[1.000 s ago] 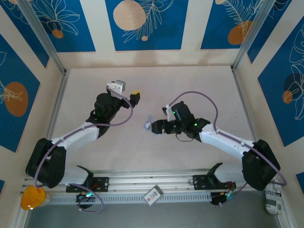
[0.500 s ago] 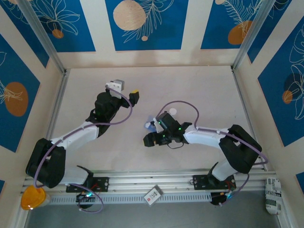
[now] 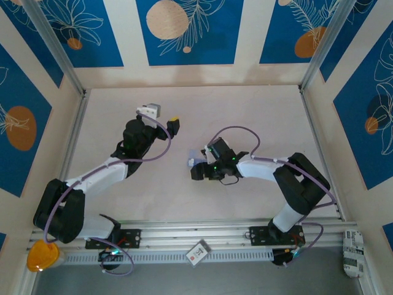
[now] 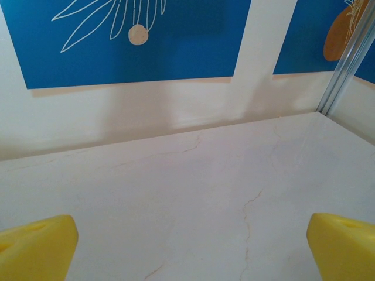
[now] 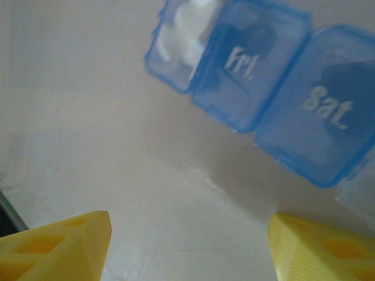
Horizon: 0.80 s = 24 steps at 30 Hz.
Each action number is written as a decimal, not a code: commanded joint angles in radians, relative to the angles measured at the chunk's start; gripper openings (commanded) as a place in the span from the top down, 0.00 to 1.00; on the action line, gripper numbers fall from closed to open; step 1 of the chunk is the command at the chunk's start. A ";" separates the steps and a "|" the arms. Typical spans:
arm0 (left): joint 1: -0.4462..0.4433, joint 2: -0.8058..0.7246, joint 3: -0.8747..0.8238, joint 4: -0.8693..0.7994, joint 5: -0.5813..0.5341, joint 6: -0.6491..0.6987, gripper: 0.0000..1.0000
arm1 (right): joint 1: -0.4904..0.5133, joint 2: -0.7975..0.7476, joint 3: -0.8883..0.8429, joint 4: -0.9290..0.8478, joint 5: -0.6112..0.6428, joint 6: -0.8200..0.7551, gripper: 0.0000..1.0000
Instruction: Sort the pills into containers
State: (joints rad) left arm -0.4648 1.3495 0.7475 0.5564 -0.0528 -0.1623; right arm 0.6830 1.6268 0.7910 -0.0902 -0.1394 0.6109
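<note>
Left pincer (image 4: 190, 246) wide open over the table (image 4: 176, 175) — right pincer (image 5: 190, 246) open, empty, near blue pill box (image 5: 263, 99)

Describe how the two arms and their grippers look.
Both the left arm and right arm have white links, black joints and a looping lilac cable. The left gripper and right gripper have blocky yellow fingers. Green lights glow near the right gripper.

An orange object (image 3: 42, 256), perhaps a bottle, sits at the metal rail's (image 3: 159, 255) left end; a white tag (image 3: 198, 252) lies midway along.
</note>
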 commanded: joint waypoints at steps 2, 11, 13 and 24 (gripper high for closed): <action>0.009 -0.029 0.012 0.002 0.013 -0.003 0.00 | -0.038 0.024 0.037 0.004 -0.018 -0.035 0.29; 0.010 -0.020 0.025 -0.042 0.027 -0.006 0.00 | -0.111 0.010 0.087 -0.019 -0.087 -0.043 0.31; 0.010 -0.009 0.040 -0.072 0.040 0.000 0.00 | -0.118 -0.032 0.082 -0.035 -0.096 -0.042 0.32; 0.010 0.068 0.112 -0.199 0.040 -0.012 0.00 | -0.135 -0.021 0.199 -0.217 0.109 -0.079 0.37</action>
State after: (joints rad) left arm -0.4648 1.4021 0.8200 0.4133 -0.0265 -0.1665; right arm 0.5556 1.5711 0.9504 -0.2272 -0.0963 0.5541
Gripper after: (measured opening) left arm 0.998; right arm 0.636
